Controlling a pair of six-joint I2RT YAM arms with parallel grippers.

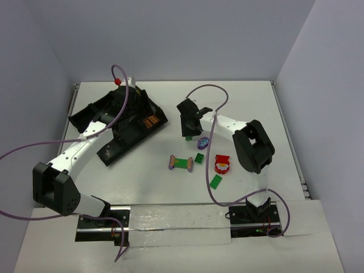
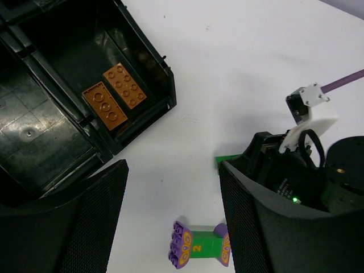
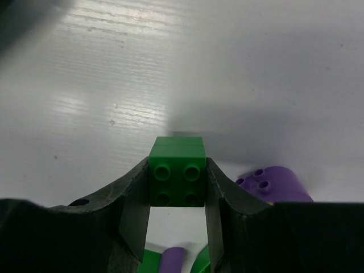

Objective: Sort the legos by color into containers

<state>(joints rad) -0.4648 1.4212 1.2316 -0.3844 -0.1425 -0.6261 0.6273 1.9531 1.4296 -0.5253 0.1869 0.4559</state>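
Observation:
My right gripper (image 1: pixel 189 129) is shut on a green square brick (image 3: pixel 177 176), gripping its two sides; it also shows in the top view (image 1: pixel 189 136). A purple brick (image 1: pixel 202 142) lies just right of it (image 3: pixel 273 185). On the table lie a purple-ended green bar (image 1: pixel 181 163), a small green plate (image 1: pixel 199 158), a red-and-white brick (image 1: pixel 222 165) and another green plate (image 1: pixel 216 182). My left gripper (image 1: pixel 133 105) is open and empty (image 2: pixel 170 216) over the black divided tray (image 1: pixel 94 114). Two orange bricks (image 2: pixel 116 96) lie in one compartment. The bar (image 2: pixel 199 245) lies between my left fingers' tips, far below.
The tray (image 2: pixel 34 131) stands at the far left, turned at an angle. The right arm's wrist (image 2: pixel 301 170) shows close on the right of the left wrist view. The table's edges run along the walls at the back and right.

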